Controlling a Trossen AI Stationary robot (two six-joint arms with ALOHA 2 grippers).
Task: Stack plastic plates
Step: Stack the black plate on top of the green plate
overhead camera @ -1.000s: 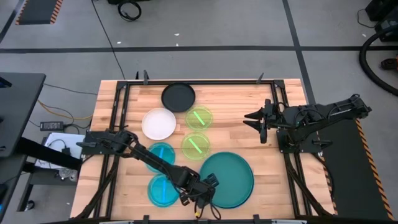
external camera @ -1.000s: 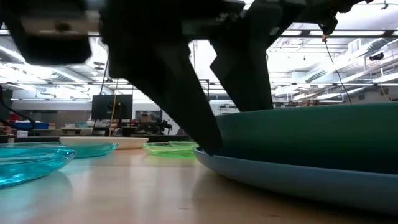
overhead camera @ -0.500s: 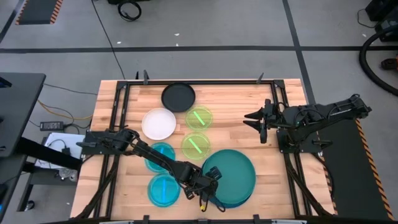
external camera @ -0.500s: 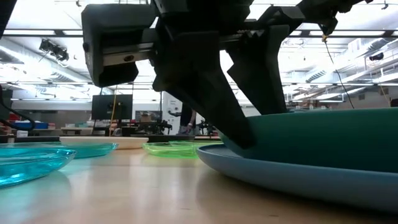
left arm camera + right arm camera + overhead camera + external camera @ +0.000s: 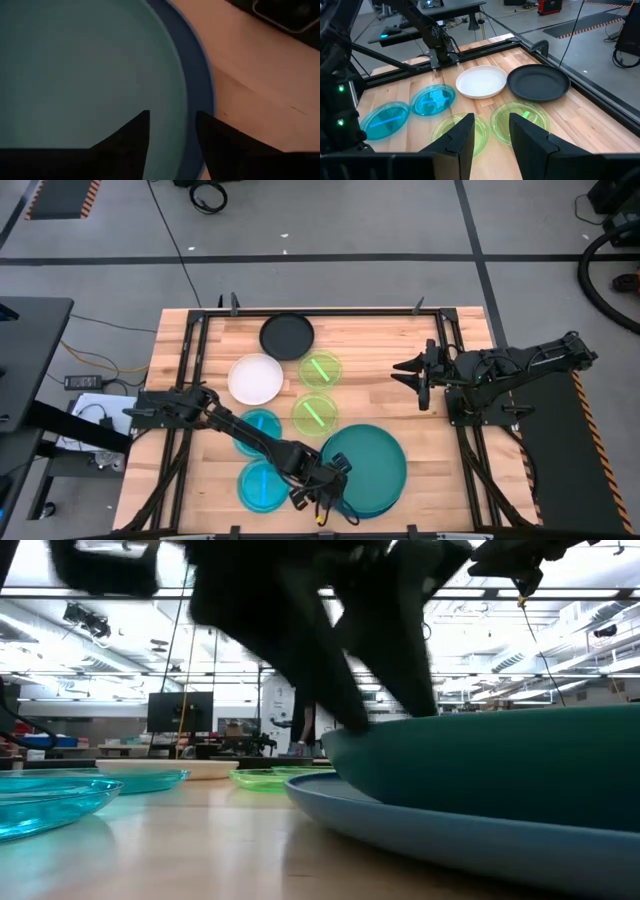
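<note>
The large teal plate (image 5: 370,465) lies flat inside the large blue plate (image 5: 343,508) at the table's near edge. My left gripper (image 5: 328,478) is open at the teal plate's left rim. In the left wrist view the rim runs through the gap of my left gripper (image 5: 171,122). My right gripper (image 5: 412,377) hovers open over the right half of the table, touching nothing. The black (image 5: 287,336) and white (image 5: 255,378) plates, two lime-green plates (image 5: 319,368) (image 5: 315,413) and two cyan plates (image 5: 260,425) (image 5: 263,485) lie singly on the wood. My left gripper straddles the teal plate's left rim (image 5: 179,100), one finger inside the plate and one outside, over the blue plate's rim (image 5: 200,85). It slants down from the table's left. The teal plate rests flat in the blue one. I cannot tell whether a finger touches the rim.
The small and medium plates fill the table's middle and left. A black frame (image 5: 445,330) borders the wooden top. Bare wood lies between the stacked pair and my right gripper. In the right wrist view the same plates, such as the white one (image 5: 481,81), lie ahead.
My left gripper moved a little toward the table's right and far side, then back toward the left near corner. The teal plate slid with it both ways. The blue plate beneath ended slightly farther left.
</note>
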